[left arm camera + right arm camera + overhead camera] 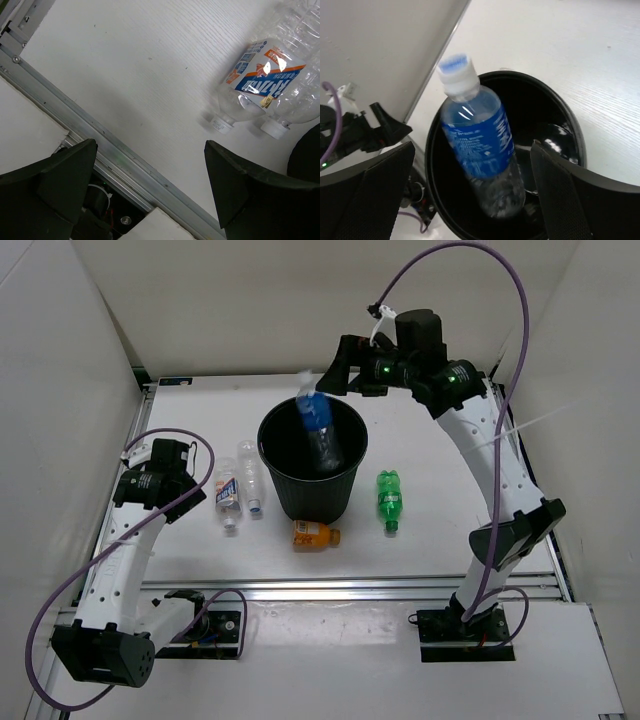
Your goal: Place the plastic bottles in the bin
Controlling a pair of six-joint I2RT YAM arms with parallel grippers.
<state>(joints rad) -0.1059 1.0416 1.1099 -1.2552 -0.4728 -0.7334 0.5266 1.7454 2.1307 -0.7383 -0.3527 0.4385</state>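
The black bin (345, 465) stands mid-table. The clear bottle with a blue label (320, 430) is free of the jaws and tilted, its base inside the bin's mouth; in the right wrist view (480, 145) it looks blurred. My right gripper (335, 375) is open just above the bin's far rim. Two clear bottles (228, 495), (250, 480) lie left of the bin, also seen in the left wrist view (255, 85). The orange bottle (314, 534) lies in front of the bin. The green bottle (389, 496) lies to its right. My left gripper (174, 514) is open and empty.
An aluminium rail (100, 150) runs along the table's near edge. White walls enclose the left, back and right sides. The right arm reaches from the right over the table.
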